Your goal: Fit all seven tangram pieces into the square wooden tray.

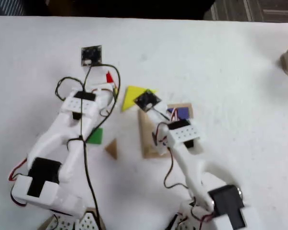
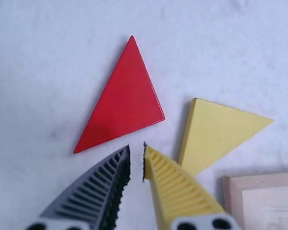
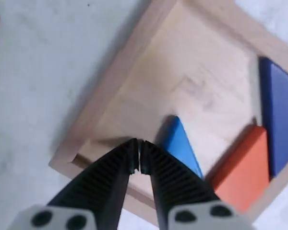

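Red triangle [image 2: 122, 103] apart from yellow triangle [image 2: 216, 132]

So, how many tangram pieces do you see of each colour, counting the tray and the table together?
red piece: 1
yellow piece: 1
green piece: 1
brown piece: 1
dark blue piece: 1
light blue piece: 1
orange piece: 1
Total: 7
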{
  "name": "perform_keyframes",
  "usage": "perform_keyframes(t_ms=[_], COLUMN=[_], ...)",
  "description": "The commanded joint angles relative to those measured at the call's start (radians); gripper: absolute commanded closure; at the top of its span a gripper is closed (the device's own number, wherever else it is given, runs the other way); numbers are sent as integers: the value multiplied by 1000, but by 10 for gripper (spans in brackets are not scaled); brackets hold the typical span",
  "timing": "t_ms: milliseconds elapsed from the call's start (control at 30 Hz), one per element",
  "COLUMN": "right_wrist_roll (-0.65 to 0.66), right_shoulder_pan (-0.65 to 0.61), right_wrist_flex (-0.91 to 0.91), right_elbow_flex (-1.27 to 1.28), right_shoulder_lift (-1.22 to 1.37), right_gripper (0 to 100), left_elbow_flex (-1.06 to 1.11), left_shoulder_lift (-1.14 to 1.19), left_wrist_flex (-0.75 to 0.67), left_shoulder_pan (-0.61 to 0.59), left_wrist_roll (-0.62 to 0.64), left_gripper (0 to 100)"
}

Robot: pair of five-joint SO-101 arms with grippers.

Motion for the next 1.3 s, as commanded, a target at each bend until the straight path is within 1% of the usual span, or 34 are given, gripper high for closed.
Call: perform_keyframes(t_ms=[0,167,267,467,633,767,867,1000,1267], right_wrist_roll=[-5,-5,-5,-5,-5,-5,-3,31,34], right_shoulder_pan=[42,116,127,148,148,143,151,153,179], right_wrist_flex=[38,25,-10,-24,24,44,50,111,51], right_elbow_flex=[-115,-157,-164,-167,-107,41,146,172,158], right_shoulder_lift=[53,71,77,62,-81,-269,-360,-338,-285], right_gripper=[981,981,981,981,981,981,981,981,981], left_elbow_flex=[-54,-54,-54,-54,-54,-54,-54,-54,-54], left_shoulder_lift=[-4,-4,-4,-4,-4,-4,-4,-4,-4], left_wrist_flex=[-23,-23,-23,-23,-23,-23,-23,-23,-20], left_shoulder_pan=[-13,-13,-13,-13,-13,-13,-13,-13,-13], left_wrist_roll=[-9,-9,-9,-9,-9,-9,-9,-9,-9], left_gripper=[914,914,914,914,914,914,914,914,914])
